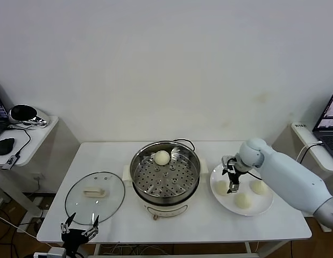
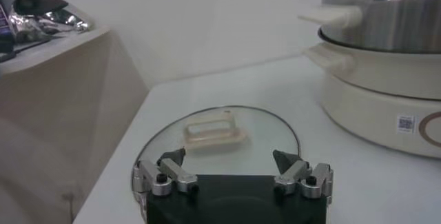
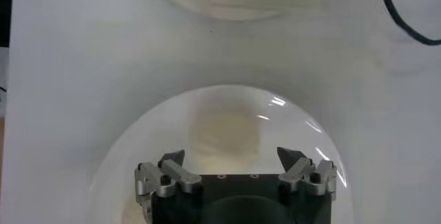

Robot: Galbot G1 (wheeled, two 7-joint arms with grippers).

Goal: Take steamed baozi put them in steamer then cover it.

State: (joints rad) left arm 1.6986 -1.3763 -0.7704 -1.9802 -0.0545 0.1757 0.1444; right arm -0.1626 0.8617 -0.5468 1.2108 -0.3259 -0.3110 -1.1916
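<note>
Nearest the cover (image 1: 94,196), the left gripper (image 1: 79,228) waits parked just short of its rim, jaws spread and empty. One baozi (image 1: 162,157) already sits in the steamer (image 1: 165,172). Rightward, the right gripper (image 1: 232,183) hangs spread over the plate (image 1: 266,204), grasping nothing, with the closest bun (image 1: 222,186) directly beneath its fingertips and two more beyond.

On the white rectangular worktop (image 1: 171,220), the round shiny stainless-steel steamer (image 1: 165,177) holds one cream-white baozi (image 1: 162,157) at twelve o'clock on its perforated tray. At nine o'clock lies the clear glass cover (image 1: 94,197); at three, a white plate (image 1: 263,204) with three buns, the right gripper (image 1: 231,181) wide above one. The left gripper (image 1: 78,228) waits at seven.
</note>
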